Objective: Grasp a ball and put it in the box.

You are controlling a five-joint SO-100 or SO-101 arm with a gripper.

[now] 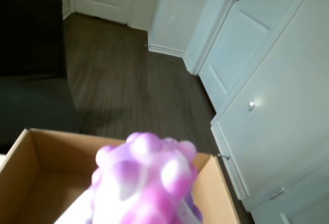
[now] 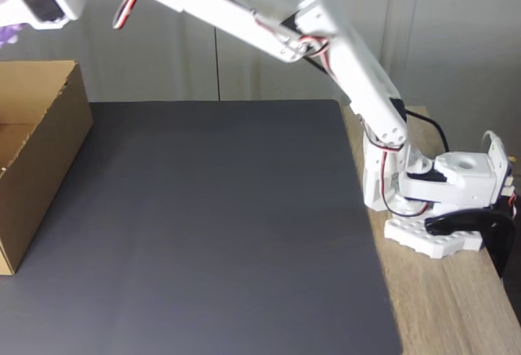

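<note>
The ball (image 1: 146,180) sits in your gripper (image 1: 154,208), closed on it, above the far end of the box (image 1: 31,157). If you open now, it may hit the wall and bounce out onto the mat (image 2: 220,225).

No lettering, label, brand or number can be read in either view; the brown cardboard box (image 2: 37,151) shows plain sides in the fixed view and a bare inner wall in the wrist view. The white arm (image 2: 326,54) carries no legible marking, and the dark mat (image 2: 212,233) under it is unprinted; the white doors (image 1: 267,80) in the wrist view bear no sign.
</note>
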